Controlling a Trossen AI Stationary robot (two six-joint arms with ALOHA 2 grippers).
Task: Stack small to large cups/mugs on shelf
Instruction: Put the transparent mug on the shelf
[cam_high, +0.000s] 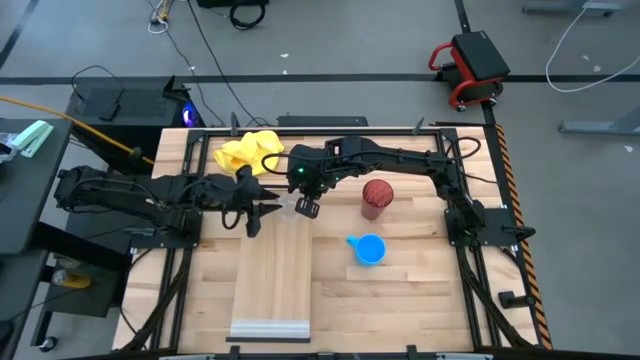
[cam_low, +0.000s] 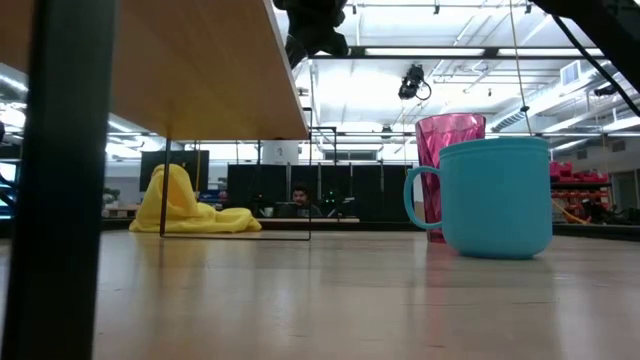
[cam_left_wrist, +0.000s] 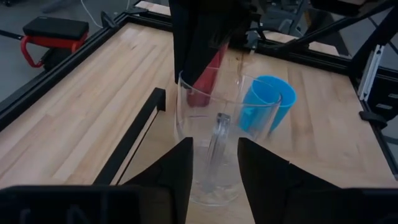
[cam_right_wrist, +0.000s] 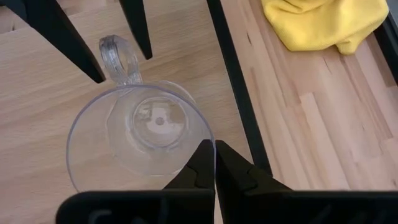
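The small clear cup (cam_right_wrist: 143, 130) with a handle stands upright over the far end of the shelf (cam_high: 275, 280), a light wood plank on dark legs. My right gripper (cam_right_wrist: 214, 149) is shut on the cup. My left gripper (cam_left_wrist: 214, 146) is open, level with the cup. Its two fingers (cam_right_wrist: 68, 43) stand on either side of the clear handle (cam_right_wrist: 118, 56) with a gap on each side. The dark red ribbed cup (cam_high: 377, 197) and the blue mug (cam_high: 368, 249) stand on the tabletop to the right of the shelf. My right gripper pinches the clear cup's rim (cam_right_wrist: 210, 142) about a quarter of the way round from the handle, one finger inside the cup and one outside. It comes from above, slanting down from the table's right. The cup stays upright; whether its base rests on the shelf I cannot tell.
A yellow cloth (cam_high: 248, 152) lies bunched at the table's far left, behind the shelf. The shelf stands raised above the tabletop (cam_low: 330, 290), and its black frame (cam_right_wrist: 239, 93) runs along its side. Bare tabletop lies near the front right.
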